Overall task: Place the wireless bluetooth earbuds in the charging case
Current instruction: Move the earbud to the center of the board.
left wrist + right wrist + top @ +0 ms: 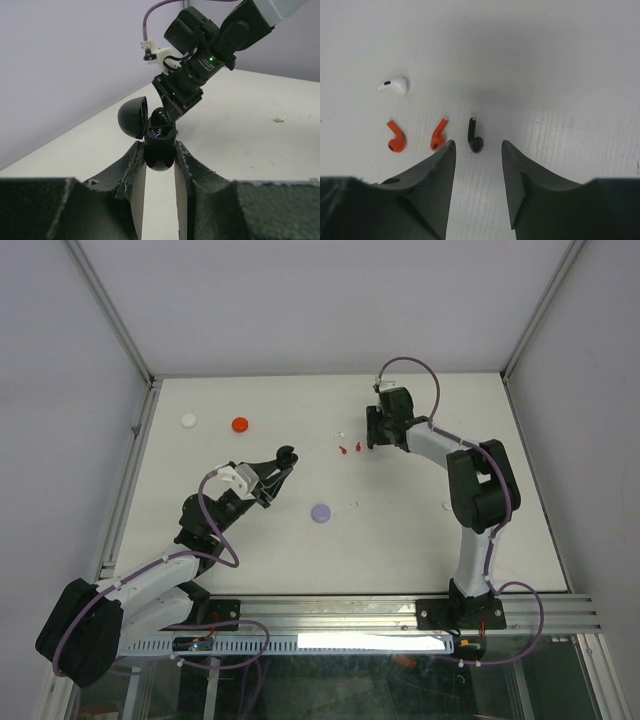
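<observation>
Left arm: we see the left gripper (159, 152) clamped on the black charging case (161, 132), one finger on each side of its lower shell, holding it off the desk (420, 540).
Case state: the lid (132, 117) is swung open to the left in the wrist view, and the cavity faces up and away from the fingers.
Right arm: the right gripper (478, 150) hangs low over the desk, its jaws standing apart with nothing gripped.
Nearest bud: the black earbud (475, 137) lies on the desk just ahead of the gap between the right fingertips, its stem pointing away.
Beside it: the first red earbud (438, 135) lies just beside the black one, close to one fingertip.
Further out: the second red earbud (396, 141) lies on the same side, apart from the first, and the white earbud (393, 85) lies beyond both.
Other cases: the lavender case (321, 512) sits mid-desk between the arms. The red case (239, 424) and the white case (189, 421) sit near each other at the far left.
Unclear: a white speck (447, 506) lies by the right arm's elbow. We think it may be another earbud, but it is too small to tell.
Edges: the earbud cluster lies well inside the desk's far edge. The white case is the thing nearest the left frame rail (130, 470).
Open room: bare desk runs from the lavender case toward the near edge.
</observation>
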`<state>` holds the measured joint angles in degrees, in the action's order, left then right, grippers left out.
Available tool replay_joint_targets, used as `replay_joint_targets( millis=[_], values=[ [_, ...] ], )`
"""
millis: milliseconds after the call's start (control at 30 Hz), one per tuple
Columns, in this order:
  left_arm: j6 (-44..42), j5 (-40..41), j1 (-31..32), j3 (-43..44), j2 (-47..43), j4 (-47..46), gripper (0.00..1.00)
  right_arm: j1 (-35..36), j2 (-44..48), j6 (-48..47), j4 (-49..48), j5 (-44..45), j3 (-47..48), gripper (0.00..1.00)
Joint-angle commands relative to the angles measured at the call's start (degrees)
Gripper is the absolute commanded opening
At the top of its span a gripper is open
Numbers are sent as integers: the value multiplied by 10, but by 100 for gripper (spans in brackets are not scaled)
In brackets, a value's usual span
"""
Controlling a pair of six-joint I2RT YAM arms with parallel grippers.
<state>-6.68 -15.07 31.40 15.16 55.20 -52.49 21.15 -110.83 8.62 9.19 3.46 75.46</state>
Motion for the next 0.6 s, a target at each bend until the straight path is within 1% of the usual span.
replay_joint_targets(
  millis=[0,367,567],
  values=[
    [-9,-2,-3,21,-12,-17,0,-6,-29,-5,-25,-30,59,42],
    [-10,-5,-3,24,-14,-11,0,-6,-81,-10,5,-50,79,36],
    [-9,-9,-3,24,-15,-10,0,-5,-78,-10,16,-42,61,30]
  ],
)
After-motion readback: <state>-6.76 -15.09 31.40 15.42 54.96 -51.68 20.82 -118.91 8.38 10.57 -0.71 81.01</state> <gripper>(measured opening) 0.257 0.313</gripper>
